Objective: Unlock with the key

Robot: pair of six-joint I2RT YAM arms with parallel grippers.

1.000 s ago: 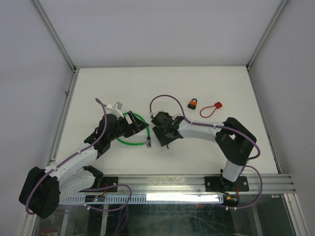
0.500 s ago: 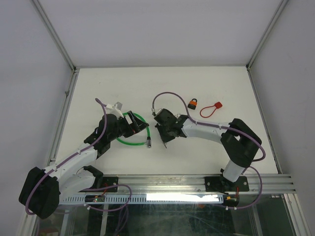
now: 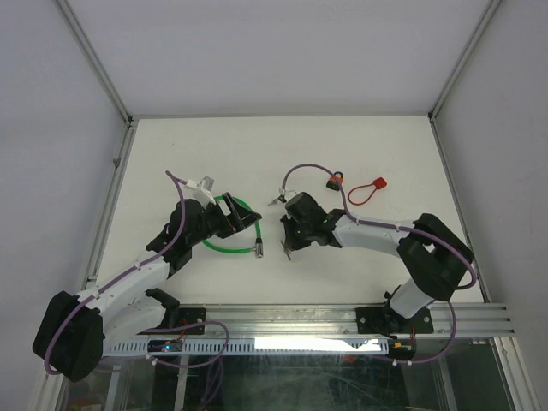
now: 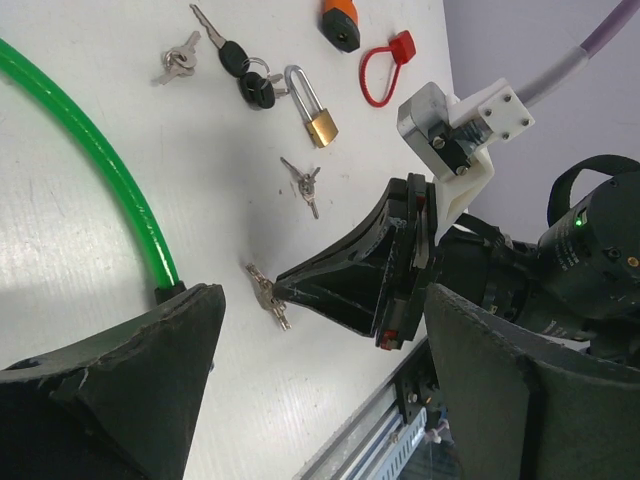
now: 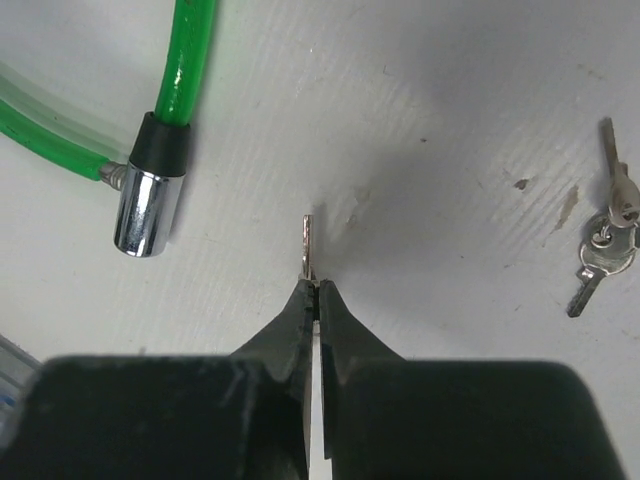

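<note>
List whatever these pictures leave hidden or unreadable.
- Small silver key: right wrist view, head buried between the fingers of the shut right pincer.
- Orange plastic-cased padlock: left wrist view, cut by the top edge; keyhole unseen.
- Green cable lock with chrome end: right wrist view, loop runs off the left and top edges.

The top camera looks down on the counter (image 3: 171,145) from 6 o'clock. Both wrist cameras sit close above it, sharing the green cable (image 5: 185,50).

Robot lab (aluminium frame (image 3: 94,62), white table (image 3: 360,145))
</note>
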